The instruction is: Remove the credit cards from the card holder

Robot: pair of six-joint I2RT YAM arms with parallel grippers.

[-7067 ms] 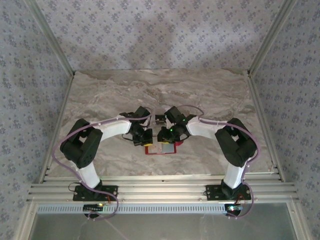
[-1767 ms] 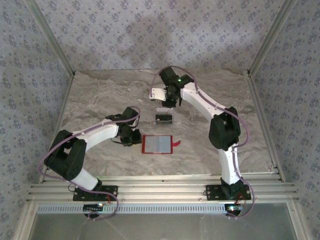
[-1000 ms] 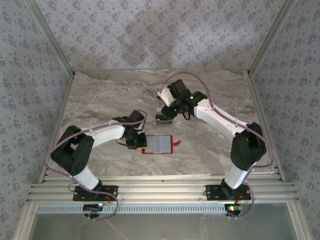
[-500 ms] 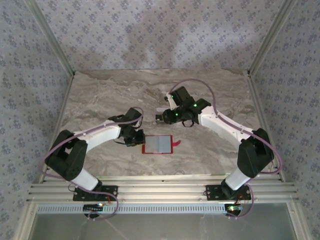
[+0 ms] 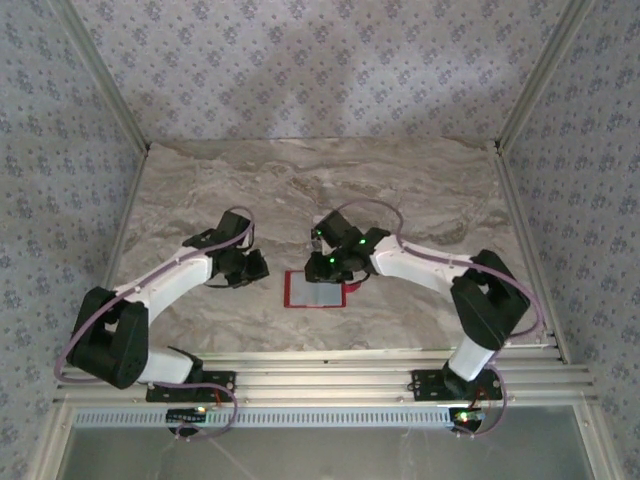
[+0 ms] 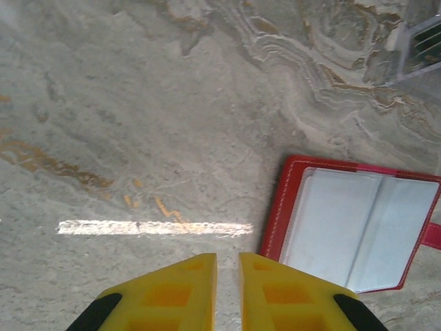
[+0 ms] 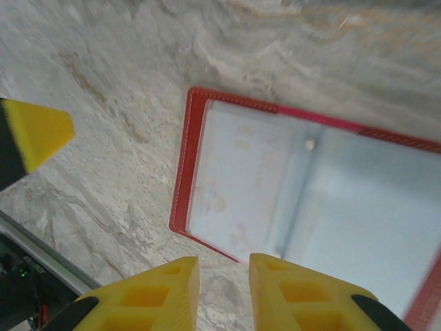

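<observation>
The card holder [image 5: 315, 290] lies open and flat on the marble, red-edged with pale grey pockets [image 6: 351, 227] [image 7: 275, 179]. Its snap tab [image 5: 352, 287] sticks out to the right. No dark card shows in its pockets. The credit cards are hidden in the top view, where my right arm covers the spot behind the holder. My right gripper [image 5: 322, 268] [image 7: 224, 261] hovers over the holder's far edge, slightly open and empty. My left gripper [image 5: 250, 268] [image 6: 227, 258] sits just left of the holder, nearly closed, holding nothing. One of its yellow fingertips [image 7: 38, 134] shows in the right wrist view.
A pale see-through rectangle with dark stripes [image 6: 420, 41] lies beyond the holder; I cannot tell what it is. Aluminium rails [image 5: 300, 375] run along the near edge, and patterned walls enclose the table.
My right arm has swung back from the far middle of the table and come over the holder. My left gripper has drawn away from the holder's left edge.
</observation>
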